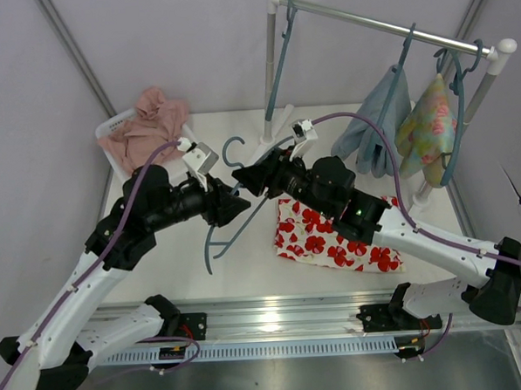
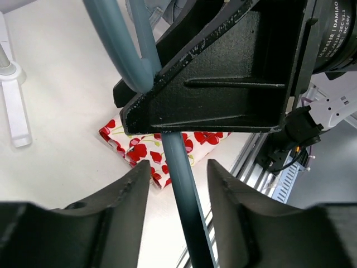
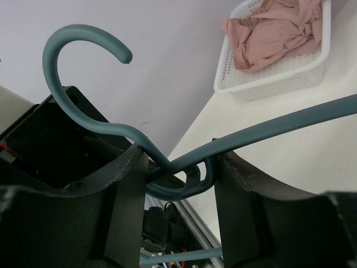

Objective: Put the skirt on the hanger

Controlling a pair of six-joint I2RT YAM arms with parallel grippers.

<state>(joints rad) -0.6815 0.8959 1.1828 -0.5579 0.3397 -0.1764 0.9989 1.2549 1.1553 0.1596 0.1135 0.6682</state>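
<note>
Over the white table (image 1: 247, 279), the right gripper (image 3: 181, 164) clamps the neck of a slim teal plastic hanger (image 3: 268, 129) just below its hook, and we see the hanger tilted in the air between the two arms. The left gripper (image 2: 178, 167) stands partly spread around one of the hanger's bars, with a gap on each side of the bar. The small white fabric skirt (image 1: 320, 240), printed with red flowers, lies flat on the table near the hanger, partly beneath the right arm. At the far left we see a white plastic basket (image 1: 108, 129) holding a dusty-pink cloth (image 1: 147, 122). Two garments hang from the metal rail (image 1: 365, 23).
</note>
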